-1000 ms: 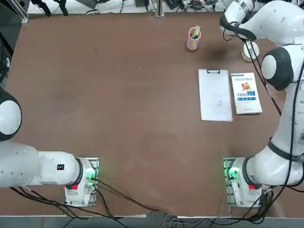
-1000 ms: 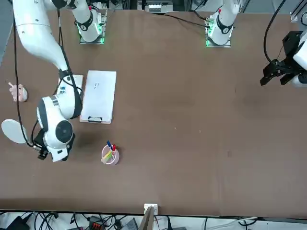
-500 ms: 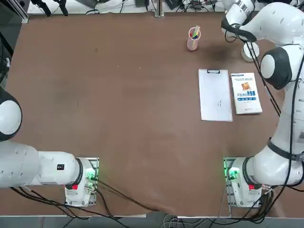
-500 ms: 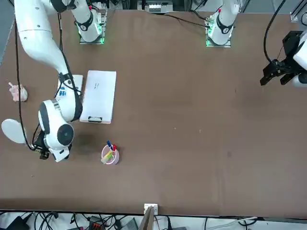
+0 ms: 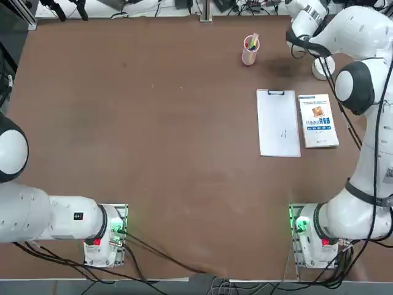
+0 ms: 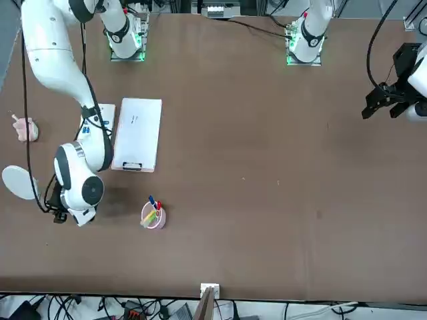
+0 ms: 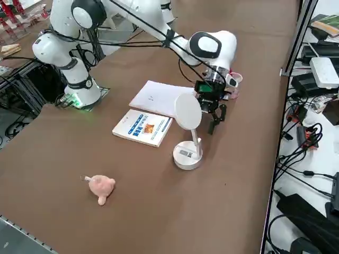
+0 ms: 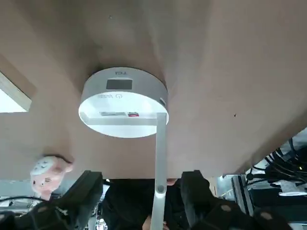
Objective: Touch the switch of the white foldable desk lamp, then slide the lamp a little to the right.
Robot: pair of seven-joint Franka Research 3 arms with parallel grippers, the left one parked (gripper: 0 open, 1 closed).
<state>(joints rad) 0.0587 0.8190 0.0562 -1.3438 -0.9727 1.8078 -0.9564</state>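
fingers (image 8: 194, 194) wide apart | right gripper (image 8: 141, 181) just shifts slightly beside white foldable desk lamp (image 8: 146, 91), lamp unmoved | slide looks still ahead

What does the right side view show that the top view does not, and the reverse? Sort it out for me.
Only the right side view: the pink toy and the right gripper, beside the lamp.
Only the top view: most of the parked left arm.
Both: the white lamp, the clipboard and the white book.
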